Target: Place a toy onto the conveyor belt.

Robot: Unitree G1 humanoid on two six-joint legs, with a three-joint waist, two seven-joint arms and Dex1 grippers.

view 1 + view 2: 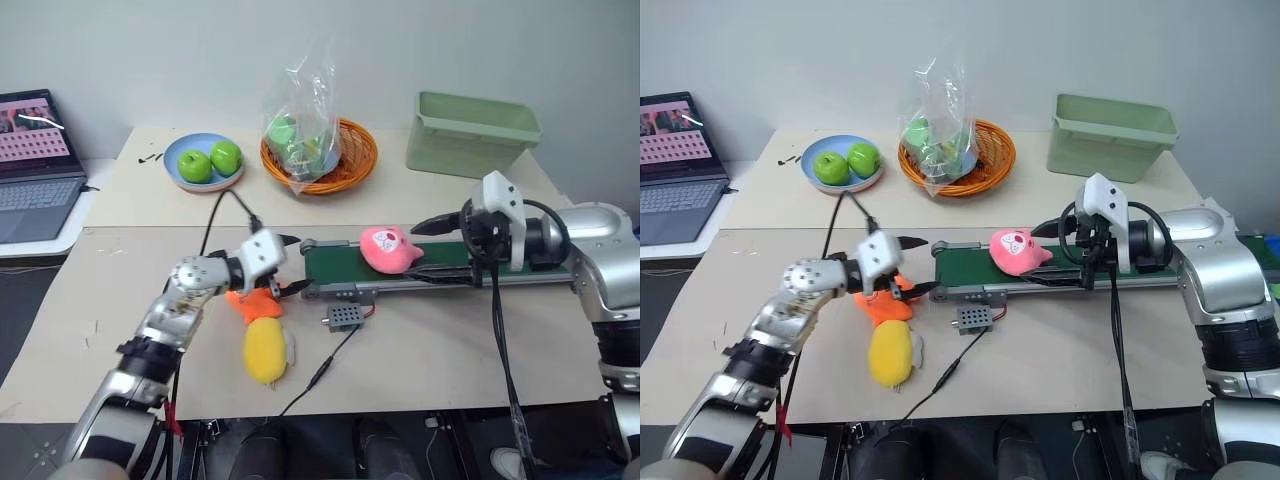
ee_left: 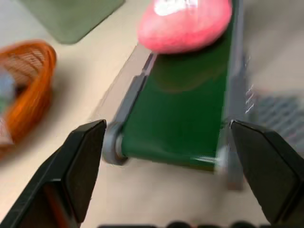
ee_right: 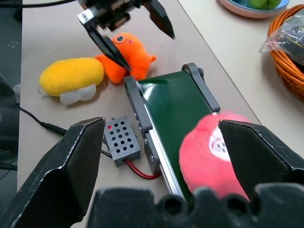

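One pink plush toy point(image 1: 389, 249) already lies on the conveyor belt point(image 1: 340, 264), between the released, empty left tool point(image 1: 288, 265) and spread right tool point(image 1: 428, 227).

We see even, soft light on the counter point(image 1: 420, 350) with faint shadows; beyond the left jaws, toy point(image 2: 185, 23) and conveyor belt point(image 2: 180, 118) smear with blur.

A robotics lab set up for tests: a paper-covered bench point(image 1: 450, 370) carries a miniature conveyor belt point(image 1: 440, 262) wired to a small control box point(image 1: 343, 318), and an open laptop point(image 1: 35, 165) sits at nine o'clock, against a bare wall.
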